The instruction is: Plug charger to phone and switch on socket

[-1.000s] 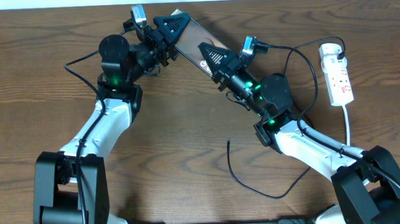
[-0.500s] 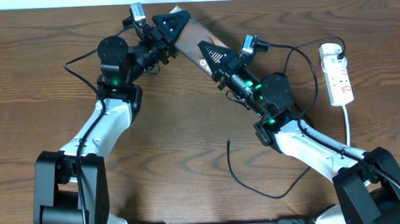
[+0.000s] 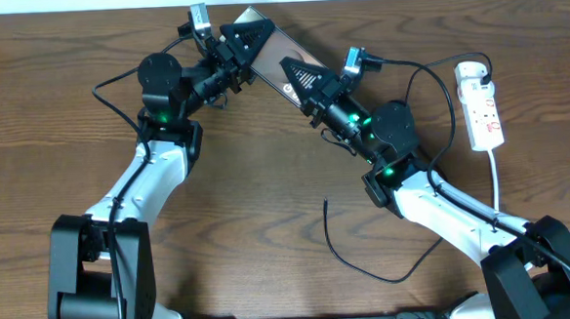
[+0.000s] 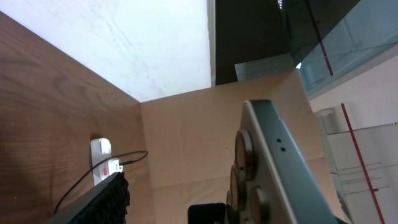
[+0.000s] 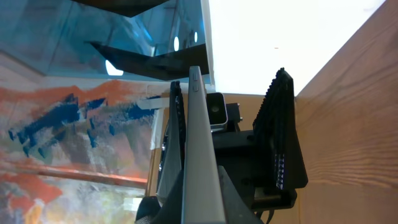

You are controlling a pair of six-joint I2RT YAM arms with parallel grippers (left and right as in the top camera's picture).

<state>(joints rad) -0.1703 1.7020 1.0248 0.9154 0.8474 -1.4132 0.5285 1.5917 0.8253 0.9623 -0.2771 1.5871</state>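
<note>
The socket [image 3: 481, 105] lies far right, and the charger [image 3: 327, 226] trails loose at lower centre. The right gripper [image 3: 297, 79] clamps the phone [image 3: 279, 48], while the left gripper [image 3: 252, 36] is spread around its upper-left end.

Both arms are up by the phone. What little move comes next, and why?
Probably close the left end effector on the phone, while the right one still holds it. Both are at the phone, but the left one is still spread around its upper-left end.
</note>
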